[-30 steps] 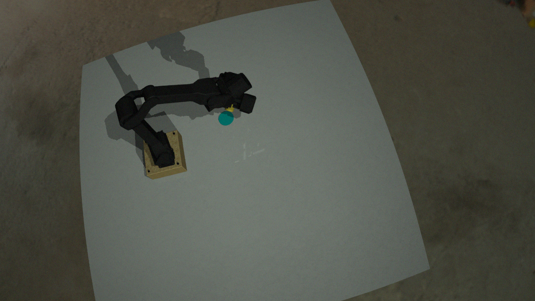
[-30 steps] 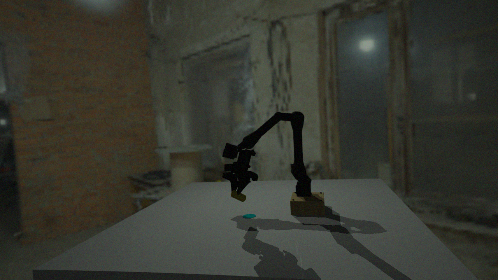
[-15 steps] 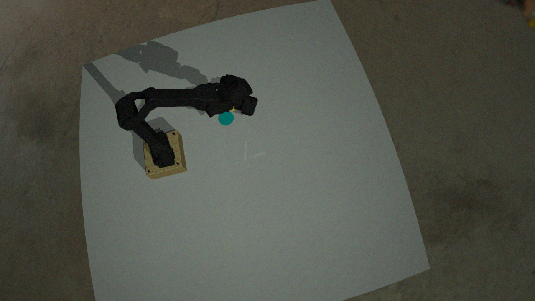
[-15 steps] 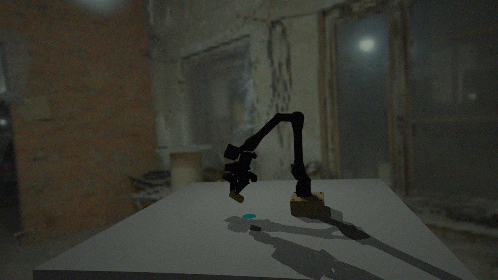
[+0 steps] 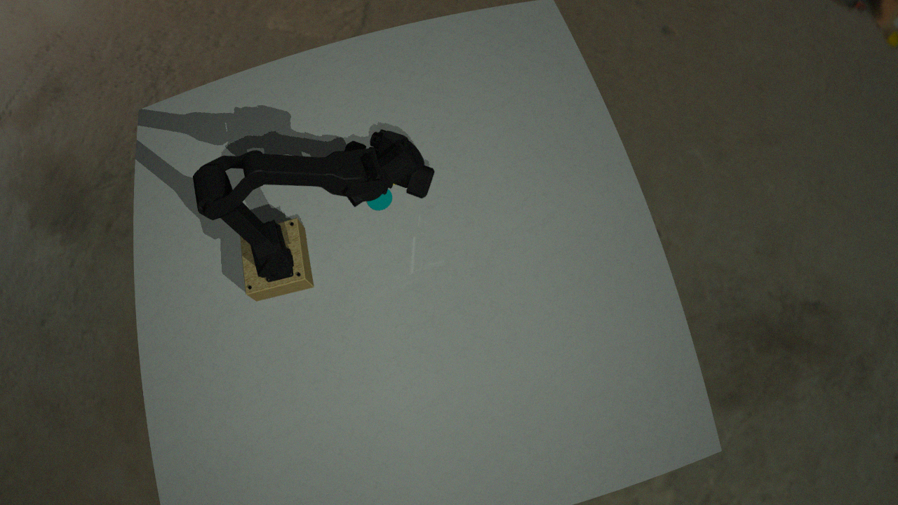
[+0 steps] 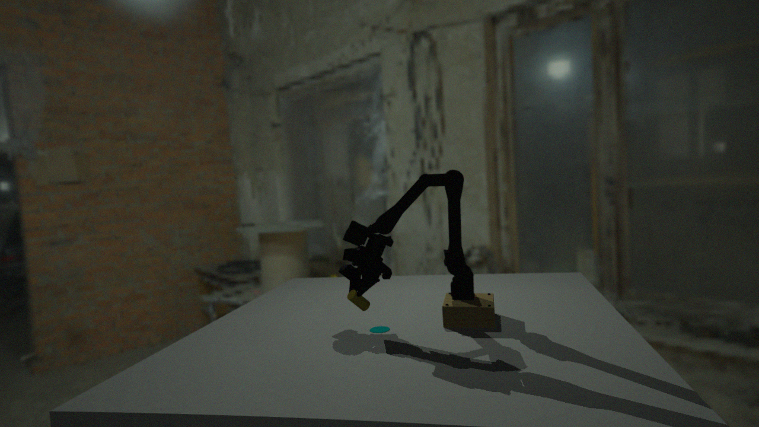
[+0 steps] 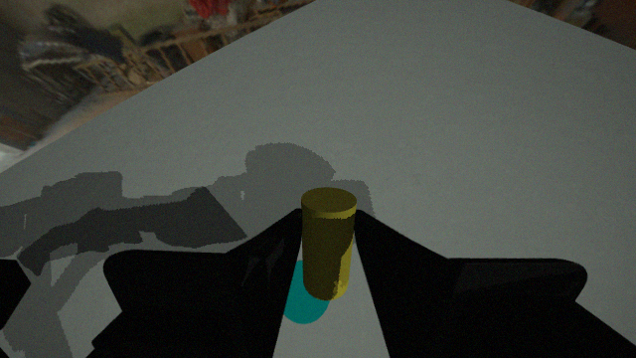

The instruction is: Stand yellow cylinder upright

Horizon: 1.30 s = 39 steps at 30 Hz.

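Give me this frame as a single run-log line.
gripper: shut on yellow cylinder | cylinder: airborne, tilted | cyan circle: below, unoccupied | phase: carrying, not placed

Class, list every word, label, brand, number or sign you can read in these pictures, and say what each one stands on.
None: no readable text on the yellow cylinder, cyan circle, arm, wooden base or table. The background is too blurred to read.

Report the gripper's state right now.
Gripper: jaws shut on the yellow cylinder, held tilted in the air above the cyan circle.
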Each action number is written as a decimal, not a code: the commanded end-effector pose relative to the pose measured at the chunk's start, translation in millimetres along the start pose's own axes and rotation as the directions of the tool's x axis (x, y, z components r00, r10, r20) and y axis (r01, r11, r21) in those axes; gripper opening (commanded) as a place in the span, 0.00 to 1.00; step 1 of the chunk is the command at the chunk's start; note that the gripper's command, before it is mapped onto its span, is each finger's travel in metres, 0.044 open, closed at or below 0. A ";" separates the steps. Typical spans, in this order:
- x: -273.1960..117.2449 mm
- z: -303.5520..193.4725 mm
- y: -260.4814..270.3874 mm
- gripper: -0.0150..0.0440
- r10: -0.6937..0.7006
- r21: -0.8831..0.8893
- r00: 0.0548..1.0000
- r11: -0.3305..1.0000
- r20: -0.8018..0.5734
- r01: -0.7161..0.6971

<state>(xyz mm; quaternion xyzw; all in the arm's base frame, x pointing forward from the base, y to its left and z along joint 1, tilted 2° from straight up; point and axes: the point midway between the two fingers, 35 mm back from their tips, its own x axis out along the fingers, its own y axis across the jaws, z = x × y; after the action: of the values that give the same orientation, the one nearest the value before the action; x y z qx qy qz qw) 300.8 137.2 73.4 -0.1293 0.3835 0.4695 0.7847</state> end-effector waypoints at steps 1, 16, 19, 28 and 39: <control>-0.4 -0.1 -0.6 0.43 0.004 0.006 1.000 1.000 0.026 -0.004; -2.8 -0.9 -3.9 0.43 0.013 0.008 0.992 1.000 0.125 -0.014; -3.5 -1.1 -4.4 0.43 0.015 0.008 0.989 1.000 0.145 -0.016; -6.2 -2.0 -5.4 0.43 0.021 0.004 0.979 1.000 0.201 -0.022; -10.3 -3.5 -5.7 0.43 0.029 -0.005 0.963 1.000 0.268 -0.029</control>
<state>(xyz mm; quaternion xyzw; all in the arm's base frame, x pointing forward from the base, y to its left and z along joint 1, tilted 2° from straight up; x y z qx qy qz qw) 302.1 126.4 76.9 -0.0650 0.2821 0.4922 0.8210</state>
